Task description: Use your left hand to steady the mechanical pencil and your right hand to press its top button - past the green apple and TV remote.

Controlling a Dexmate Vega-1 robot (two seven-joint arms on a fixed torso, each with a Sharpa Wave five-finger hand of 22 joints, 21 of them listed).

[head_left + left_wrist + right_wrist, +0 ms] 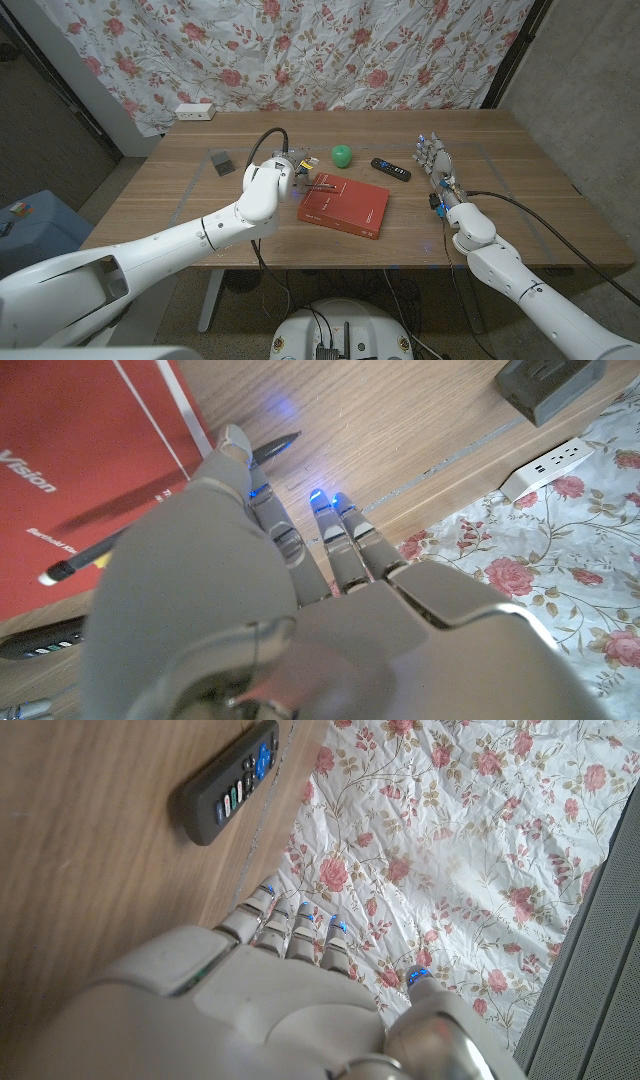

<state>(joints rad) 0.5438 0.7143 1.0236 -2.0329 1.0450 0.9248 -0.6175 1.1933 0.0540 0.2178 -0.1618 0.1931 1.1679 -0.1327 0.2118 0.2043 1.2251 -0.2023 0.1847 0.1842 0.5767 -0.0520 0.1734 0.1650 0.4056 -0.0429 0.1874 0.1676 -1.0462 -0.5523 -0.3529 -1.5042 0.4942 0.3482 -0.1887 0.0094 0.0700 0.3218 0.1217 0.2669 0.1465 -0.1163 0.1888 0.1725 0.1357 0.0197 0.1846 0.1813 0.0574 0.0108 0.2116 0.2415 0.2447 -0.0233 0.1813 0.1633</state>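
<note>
The mechanical pencil (322,186) is a thin dark stick with a white top end, and it reaches out over the red book (345,205). My left hand (288,168) is at the book's far left corner and pinches the pencil under its thumb. In the left wrist view the pencil (80,563) runs beneath my left hand (250,590) and casts a shadow on the book (70,450), so it hangs a little above the cover. My right hand (436,160) stands at the right, fingers spread, holding nothing, just right of the TV remote (391,169). The green apple (342,154) lies behind the book.
A small dark grey box (222,162) sits left of my left hand. A white power strip (195,111) lies at the table's far left edge, against the flowered curtain. In the right wrist view the remote (230,785) lies beyond my right hand (260,990).
</note>
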